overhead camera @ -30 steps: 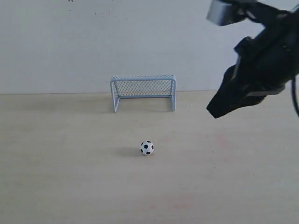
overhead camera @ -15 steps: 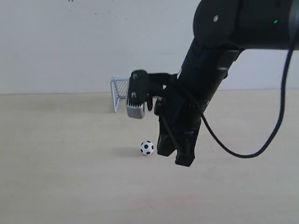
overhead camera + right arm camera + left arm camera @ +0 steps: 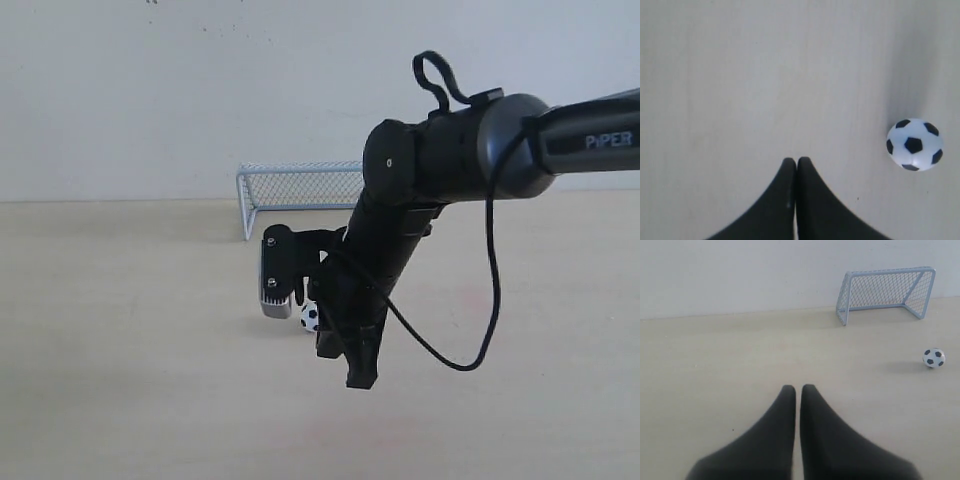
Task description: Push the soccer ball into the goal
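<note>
1. Presently the step in hand looks to be lining up the push. The right gripper (image 3: 793,161) is fully closed on nothing, with its tips pointing down at the bench (image 3: 120,350). The soccer ball (image 3: 914,144) sits just beside them and, as far as I can tell, is not touching them.
2. The ball lies out in the middle of the bench. The goal (image 3: 885,290) stands at the far edge, by the wall, with its mouth facing the ball.
3. To do it well, I would set the closed tips low on the ball's near-edge side, centred behind it. Then sweep straight toward the far edge.
4. An off-centre touch would likely send the ball sideways. So light a ball should roll readily, so a gentle, steady push is best.
5. The left gripper (image 3: 796,389) is also closed, holds nothing, and is well apart from the ball.
6. Count: one ball, one goal, two grippers.
</note>
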